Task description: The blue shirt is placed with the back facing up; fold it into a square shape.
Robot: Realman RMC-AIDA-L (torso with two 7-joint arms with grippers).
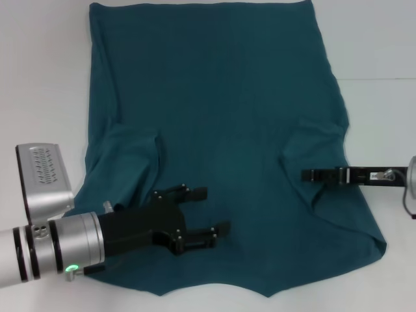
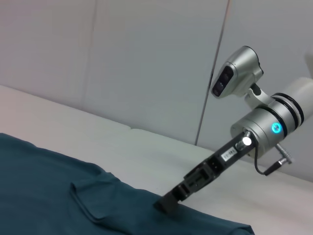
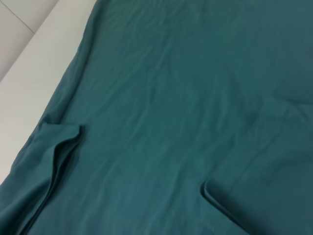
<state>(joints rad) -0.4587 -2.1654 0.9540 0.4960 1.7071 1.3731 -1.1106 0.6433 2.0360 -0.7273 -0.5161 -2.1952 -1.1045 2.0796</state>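
Head view shows the blue shirt (image 1: 221,130) spread plain side up on the white table (image 1: 39,78), both sleeves already folded inward. Left gripper (image 1: 205,211) hovers wide over the near left part; right gripper (image 1: 305,174) touches the right sleeve fold, spread unclear. Next, I'd guess, comes a lengthwise fold, needing a firm edge pinch.

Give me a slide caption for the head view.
Blue shirt spread plain side up, sleeves folded inward; open left gripper over it, right gripper at its edge.
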